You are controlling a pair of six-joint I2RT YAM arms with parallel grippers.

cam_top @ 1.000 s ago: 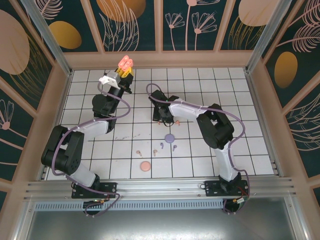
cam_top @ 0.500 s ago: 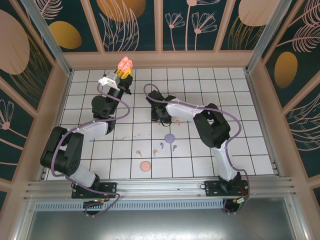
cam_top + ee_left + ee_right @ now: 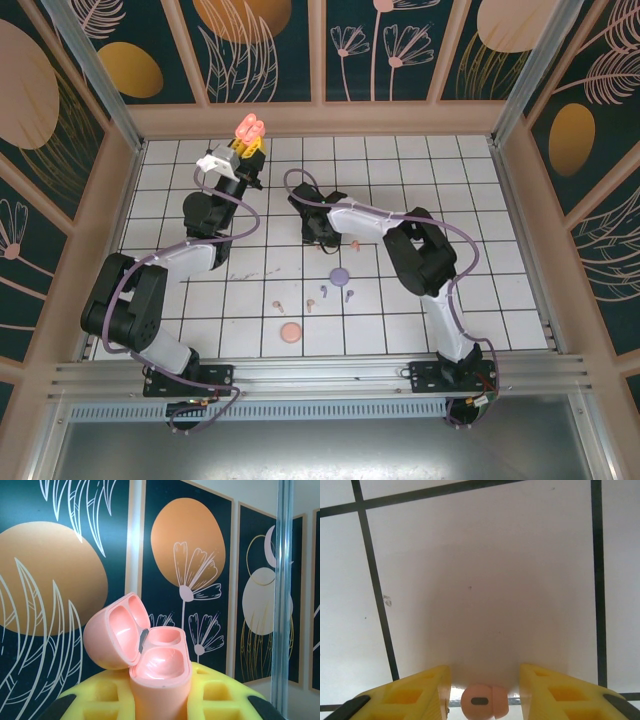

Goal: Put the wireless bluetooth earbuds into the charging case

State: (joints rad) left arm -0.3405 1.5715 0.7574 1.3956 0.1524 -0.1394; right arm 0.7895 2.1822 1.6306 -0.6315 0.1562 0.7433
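Note:
My left gripper (image 3: 244, 150) is raised at the back of the table, shut on a salmon-pink charging case (image 3: 250, 128). In the left wrist view the charging case (image 3: 159, 665) stands upright between the yellow fingers (image 3: 95, 700), lid open, both wells empty. My right gripper (image 3: 318, 236) is down at the tiles near the middle. In the right wrist view a pink earbud (image 3: 483, 701) lies between its yellow fingers (image 3: 420, 690), with a gap on each side; the right gripper (image 3: 485, 682) is open. More earbuds lie on the tiles: a salmon one (image 3: 354, 244), two more (image 3: 279, 304), (image 3: 309, 306), and purple ones (image 3: 323, 292), (image 3: 349, 295).
A shut purple case (image 3: 340, 274) and a shut pink case (image 3: 291, 332) lie on the tiles in front of the right gripper. Patterned walls and a metal frame (image 3: 100, 70) enclose the table on three sides.
The right gripper has shifted slightly left and lower over the pink earbud, its jaws narrowing. The left gripper and its case have stayed put.

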